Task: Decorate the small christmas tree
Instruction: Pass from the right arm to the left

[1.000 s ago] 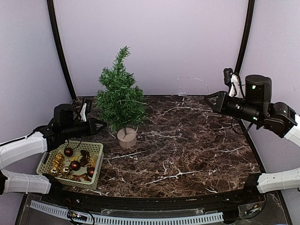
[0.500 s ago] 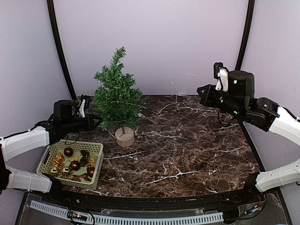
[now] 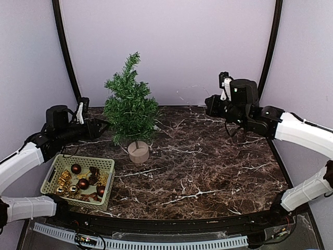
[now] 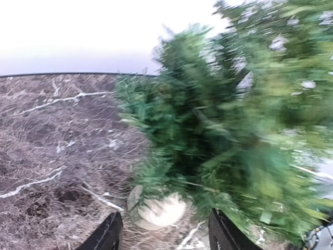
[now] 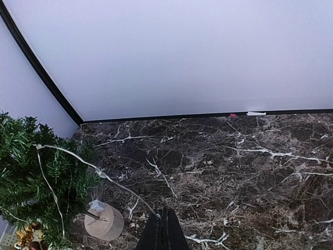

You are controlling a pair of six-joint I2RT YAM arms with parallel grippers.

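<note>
**Tree upright at back left, wire pinched in right gripper**

Small christmas tree (image 3: 130,109) stands upright on the dark marble table (image 3: 208,161), left of centre and toward the back wall in the overhead view. Its round tan base (image 3: 138,151) sits flat on the stone.

Look at your left gripper (image 3: 100,125). It hangs level just beside the tree's lower branches, on their left side in the overhead view. In the left wrist view its two fingers (image 4: 109,234) stand well spread with nothing between them. That view is badly blurred, so you cannot tell whether a fingertip brushes the needles. The tan base shows beyond the gap, low in the frame.

Your right gripper (image 3: 209,103) is raised above the back right of the table, well apart from the tree and pointing toward it. In the right wrist view its fingers (image 5: 163,229) are pressed together at the bottom centre of the frame, pinching the end of a thin white wire (image 5: 122,188). The wire runs up and left from the tips toward the tree's branches at the left edge, and one loop hangs down in the air short of the needles (a small pale piece shows just above the base).

Pale green basket (image 3: 86,158) sits at the lower left of the overhead view, near the tree's base but apart from it. Dark red balls (image 3: 76,169) and gold ornaments (image 3: 65,179) lie inside.
</note>
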